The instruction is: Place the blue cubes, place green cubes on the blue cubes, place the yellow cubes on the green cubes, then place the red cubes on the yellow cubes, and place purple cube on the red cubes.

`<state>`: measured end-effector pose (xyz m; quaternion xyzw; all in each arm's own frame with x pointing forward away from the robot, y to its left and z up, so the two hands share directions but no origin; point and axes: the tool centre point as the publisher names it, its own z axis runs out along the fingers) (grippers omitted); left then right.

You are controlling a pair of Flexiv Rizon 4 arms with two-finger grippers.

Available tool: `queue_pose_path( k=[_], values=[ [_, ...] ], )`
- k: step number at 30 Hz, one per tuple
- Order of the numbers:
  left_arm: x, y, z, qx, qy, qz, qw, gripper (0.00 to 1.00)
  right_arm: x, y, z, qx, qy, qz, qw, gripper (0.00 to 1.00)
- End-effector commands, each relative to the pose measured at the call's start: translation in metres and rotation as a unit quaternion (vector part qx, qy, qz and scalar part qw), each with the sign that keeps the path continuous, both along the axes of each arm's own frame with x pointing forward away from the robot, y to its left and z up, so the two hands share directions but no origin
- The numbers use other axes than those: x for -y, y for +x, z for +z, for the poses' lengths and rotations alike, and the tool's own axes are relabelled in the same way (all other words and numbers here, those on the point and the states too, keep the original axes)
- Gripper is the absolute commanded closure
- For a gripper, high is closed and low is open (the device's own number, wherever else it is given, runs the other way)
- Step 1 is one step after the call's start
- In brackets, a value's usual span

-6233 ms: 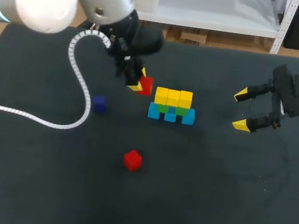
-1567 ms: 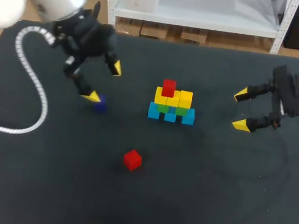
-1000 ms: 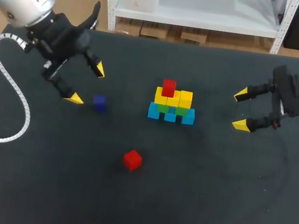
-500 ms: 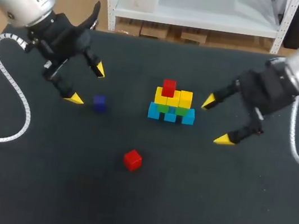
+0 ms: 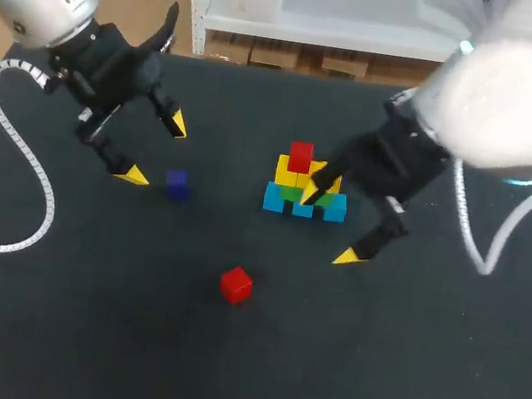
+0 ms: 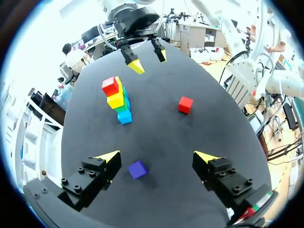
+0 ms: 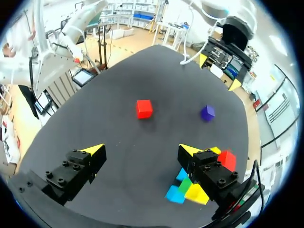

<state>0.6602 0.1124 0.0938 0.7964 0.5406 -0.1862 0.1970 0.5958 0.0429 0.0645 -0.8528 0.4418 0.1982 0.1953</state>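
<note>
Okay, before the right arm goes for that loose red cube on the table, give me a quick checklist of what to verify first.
1. Right claw open and empty: ok.
2. Loose red cube alone on the table, nothing touching it: ok.
3. Stack upright, with one red cube on top: ok.
4. Clearance between the right claw and the stack: cannot tell; they overlap in the head view.
5. Left claw open and away from the loose red cube, with the purple cube lying ungripped ahead of it: ok.
</note>
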Motion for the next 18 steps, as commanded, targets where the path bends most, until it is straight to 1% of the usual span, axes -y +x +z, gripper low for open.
queue_pose_path(
  k=[1,3,6,11,15,18],
  values=[
    [-0.001,-0.001,-0.001,0.002,-0.001,-0.001,1.0,0.0,-0.016,-0.007,-0.006,0.029,-0.032,0.003,0.999,0.0],
    [-0.001,-0.001,-0.001,0.002,-0.001,-0.001,1.0,0.0,-0.021,-0.009,-0.009,0.036,-0.04,0.007,0.999,0.0],
    [-0.001,-0.001,-0.001,0.002,-0.001,-0.001,1.0,0.0,-0.022,-0.009,-0.01,0.05,-0.053,-0.014,0.997,0.0],
    [-0.001,-0.001,-0.001,0.002,-0.001,-0.001,1.0,0.0,-0.018,-0.01,-0.001,0.06,-0.058,-0.053,0.995,0.0],
    [-0.001,-0.001,-0.001,0.002,-0.001,-0.001,1.0,0.0,-0.016,-0.019,0.008,0.062,-0.054,-0.072,0.994,0.0],
    [-0.001,-0.001,-0.001,0.002,-0.001,-0.001,1.0,0.0,-0.021,-0.027,0.006,0.066,-0.059,-0.061,0.994,0.0]
  ],
)
